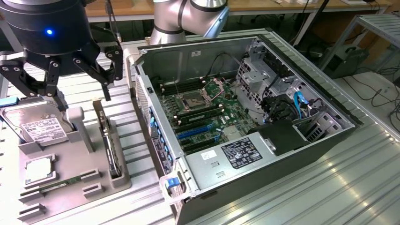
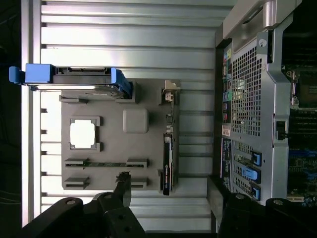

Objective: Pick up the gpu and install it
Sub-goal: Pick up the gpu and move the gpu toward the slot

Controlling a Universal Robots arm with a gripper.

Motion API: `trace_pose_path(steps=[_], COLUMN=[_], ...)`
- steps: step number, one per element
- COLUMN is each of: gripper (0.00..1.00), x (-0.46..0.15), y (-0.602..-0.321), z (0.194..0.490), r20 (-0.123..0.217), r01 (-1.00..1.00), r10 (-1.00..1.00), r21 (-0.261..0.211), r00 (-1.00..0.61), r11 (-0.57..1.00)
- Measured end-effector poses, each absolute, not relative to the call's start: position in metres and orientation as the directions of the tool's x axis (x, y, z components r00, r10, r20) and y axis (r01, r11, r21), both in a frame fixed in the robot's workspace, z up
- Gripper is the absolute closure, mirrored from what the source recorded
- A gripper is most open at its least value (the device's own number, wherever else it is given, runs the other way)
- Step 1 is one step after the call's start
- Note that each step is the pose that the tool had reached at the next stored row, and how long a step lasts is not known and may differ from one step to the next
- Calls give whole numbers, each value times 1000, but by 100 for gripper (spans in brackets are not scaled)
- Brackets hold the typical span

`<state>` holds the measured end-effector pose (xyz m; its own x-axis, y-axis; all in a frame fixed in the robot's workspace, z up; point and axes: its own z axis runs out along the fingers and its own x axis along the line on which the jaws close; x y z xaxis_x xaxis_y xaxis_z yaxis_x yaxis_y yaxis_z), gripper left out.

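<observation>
The gpu (image 1: 110, 140) is a thin black card standing on edge in a slot along one side of the grey holder tray (image 1: 69, 159), its pale bracket end at the far side. In the wrist view the gpu (image 2: 167, 153) shows edge-on in the tray (image 2: 111, 148). My gripper (image 1: 84, 97) hangs above the tray, a little to the exterior view's left of the card. It is open, with nothing between its fingers. In the wrist view the gripper (image 2: 176, 198) has one fingertip (image 2: 124, 181) over the tray's edge, and its jaws straddle the card's line.
The tray also holds a silver hard drive (image 1: 37, 125) in a blue caddy, a square processor chip (image 1: 39, 169) and a green memory stick (image 1: 62, 182). The open computer case (image 1: 262, 70) lies on the exterior view's right, with blue motherboard slots (image 1: 196, 132). The table is slatted metal (image 1: 312, 192).
</observation>
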<state>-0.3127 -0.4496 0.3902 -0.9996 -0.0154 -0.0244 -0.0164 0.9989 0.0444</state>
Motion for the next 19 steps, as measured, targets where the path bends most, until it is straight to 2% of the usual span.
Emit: trace_pose_path(steps=[19], gripper=[28], x=[-311], y=[-445], z=[362], r20=[-24], r01=[-16], r10=[-15], r21=[31], r00=[-1000], r11=[999])
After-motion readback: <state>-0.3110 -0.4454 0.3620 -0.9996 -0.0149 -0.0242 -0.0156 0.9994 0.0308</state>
